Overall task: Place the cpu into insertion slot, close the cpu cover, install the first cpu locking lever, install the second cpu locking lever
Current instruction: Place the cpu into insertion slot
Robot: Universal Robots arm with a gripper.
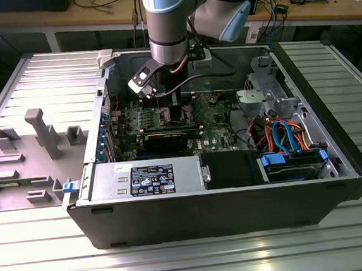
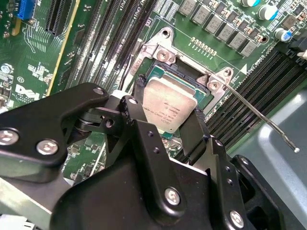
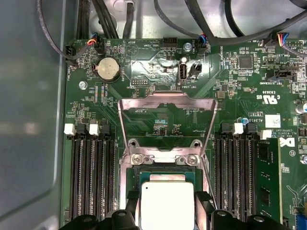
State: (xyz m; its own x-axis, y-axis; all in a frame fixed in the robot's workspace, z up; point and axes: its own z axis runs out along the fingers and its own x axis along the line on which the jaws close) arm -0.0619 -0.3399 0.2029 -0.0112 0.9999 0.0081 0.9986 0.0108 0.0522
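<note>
While clamped on the cpu (image 2: 165,103) by opposite edges, hangs squarely over the insertion slot (image 3: 165,168). Lies straight beneath the gripper (image 2: 168,111), with the cpu cover (image 3: 165,99) standing open.

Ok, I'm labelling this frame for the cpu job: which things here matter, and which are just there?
Job: cpu, held in the end effector; insertion slot; cpu cover, open; locking lever, unlatched.
Just there: memory slots, coin battery, coloured cables.
</note>
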